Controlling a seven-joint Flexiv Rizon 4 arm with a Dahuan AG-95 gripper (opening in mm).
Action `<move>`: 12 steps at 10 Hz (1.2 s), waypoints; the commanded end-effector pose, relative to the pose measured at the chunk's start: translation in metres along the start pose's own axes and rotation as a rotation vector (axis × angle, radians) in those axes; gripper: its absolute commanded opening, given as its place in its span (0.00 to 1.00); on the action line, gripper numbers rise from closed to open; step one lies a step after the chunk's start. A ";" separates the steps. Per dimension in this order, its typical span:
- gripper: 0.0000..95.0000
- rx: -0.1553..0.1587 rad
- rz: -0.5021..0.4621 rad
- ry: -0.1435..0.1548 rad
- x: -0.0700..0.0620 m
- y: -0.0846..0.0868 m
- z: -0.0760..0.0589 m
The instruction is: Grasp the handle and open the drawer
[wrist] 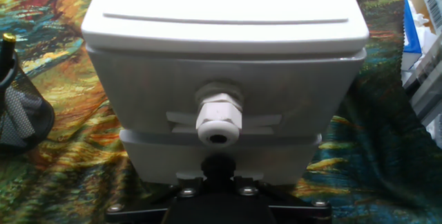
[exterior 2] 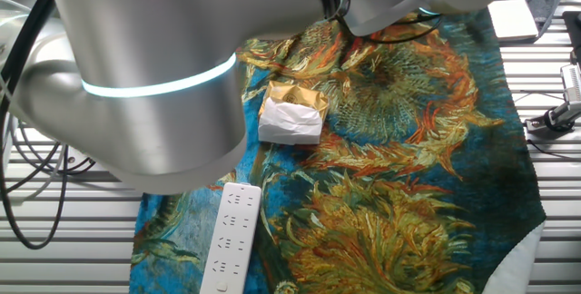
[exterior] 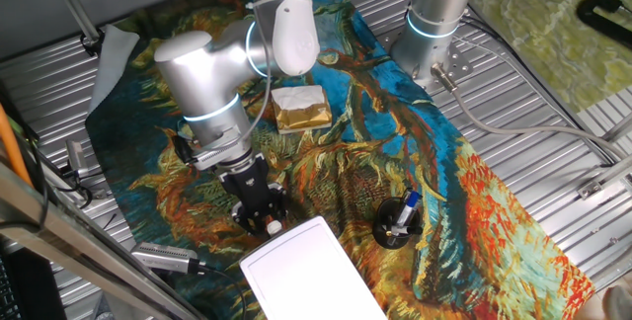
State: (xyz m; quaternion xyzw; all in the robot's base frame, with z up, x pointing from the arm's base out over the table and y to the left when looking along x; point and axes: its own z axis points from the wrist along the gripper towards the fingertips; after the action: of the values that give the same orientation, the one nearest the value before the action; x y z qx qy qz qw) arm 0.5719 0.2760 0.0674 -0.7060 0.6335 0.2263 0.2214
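The drawer (wrist: 221, 96) is the flat pale front of a white box (exterior: 311, 271), and it fills the hand view. The handle (wrist: 219, 117), a small round white knob, sits at the centre of that front, straight ahead of the hand camera. In one fixed view my gripper (exterior: 265, 219) is low on the cloth, right against the box's far-left end, with the knob (exterior: 273, 228) at its fingertips. In the hand view only the gripper's black base (wrist: 218, 186) shows, below the knob. The fingers are hidden, so I cannot tell how the jaws stand.
A black mesh pen holder (exterior: 398, 223) stands right of the box and also shows in the hand view (wrist: 21, 110). A gold-and-white block (exterior: 299, 108) lies further back on the patterned cloth (exterior: 425, 162). A long white bar (exterior 2: 231, 235) lies at the cloth's edge. My arm (exterior 2: 154, 76) blocks much of the other fixed view.
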 end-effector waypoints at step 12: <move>0.00 -0.002 -0.006 0.000 0.008 0.004 -0.007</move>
State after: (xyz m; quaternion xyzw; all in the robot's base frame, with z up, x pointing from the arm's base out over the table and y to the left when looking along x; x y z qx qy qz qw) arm 0.5700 0.2647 0.0676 -0.7077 0.6317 0.2257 0.2221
